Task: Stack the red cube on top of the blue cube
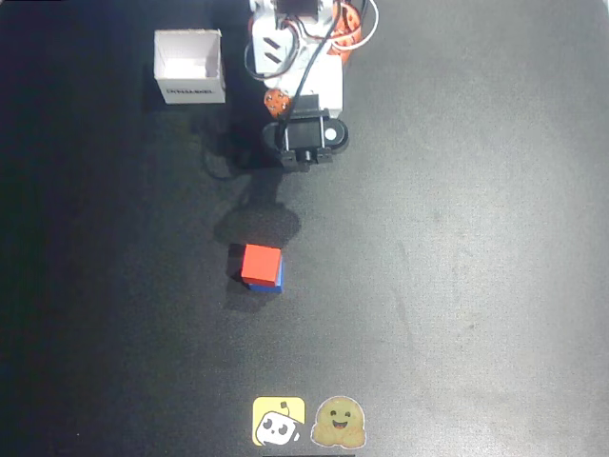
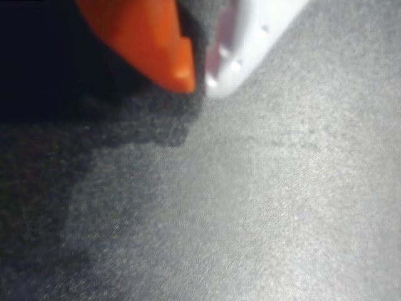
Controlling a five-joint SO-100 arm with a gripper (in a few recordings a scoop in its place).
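A: The small matte red cube [image 1: 261, 264] is seen stacked on the single small bright blue cube [image 1: 274, 286], mid-table.
B: Nothing is seen inside the one white cardboard box [image 1: 188, 65]. The gripper [image 2: 197, 78] is closed, fingertips together, nothing held.

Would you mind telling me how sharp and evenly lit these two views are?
Overhead view: sharp; the red cube on the blue cube is crisp, the arm's shadow lies on the dark table. Wrist view: blurred; gripper soft, the left dark.
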